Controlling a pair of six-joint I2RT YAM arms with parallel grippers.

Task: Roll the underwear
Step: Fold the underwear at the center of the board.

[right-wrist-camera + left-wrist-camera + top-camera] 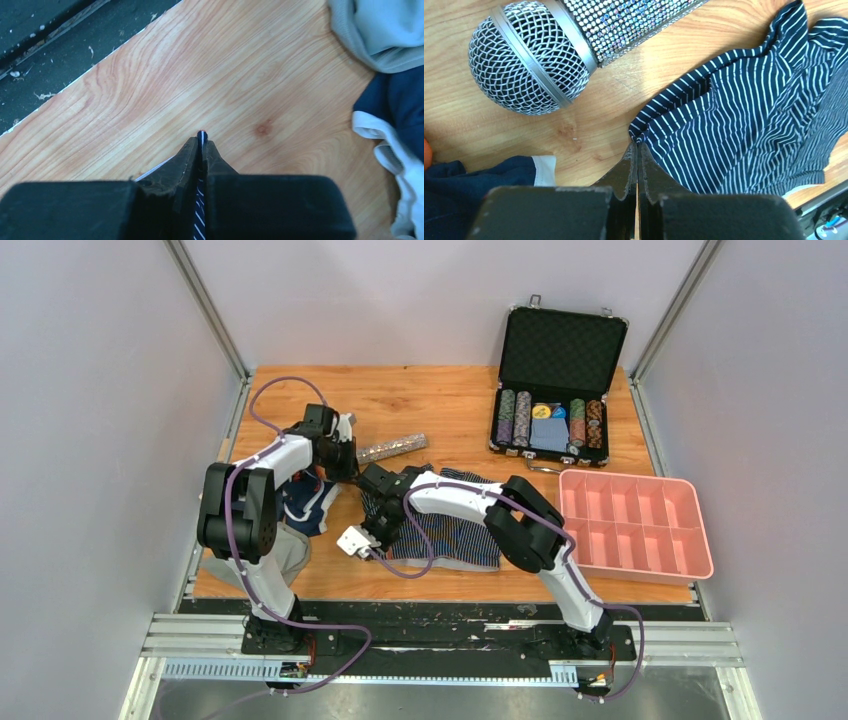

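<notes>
The striped navy underwear lies spread at the table's middle front. In the left wrist view its corner is bunched to a point at the tips of my left gripper, which is shut on it. My left gripper holds that far left corner. My right gripper is shut on the same underwear, striped cloth showing between its jaws, at the near left edge. The plain navy underwear lies crumpled to the left, with a white band.
A rhinestone microphone lies just beyond the left gripper. A grey cloth sits at the front left, by the table's near edge. An open poker chip case stands at the back right, with a pink divided tray in front of it.
</notes>
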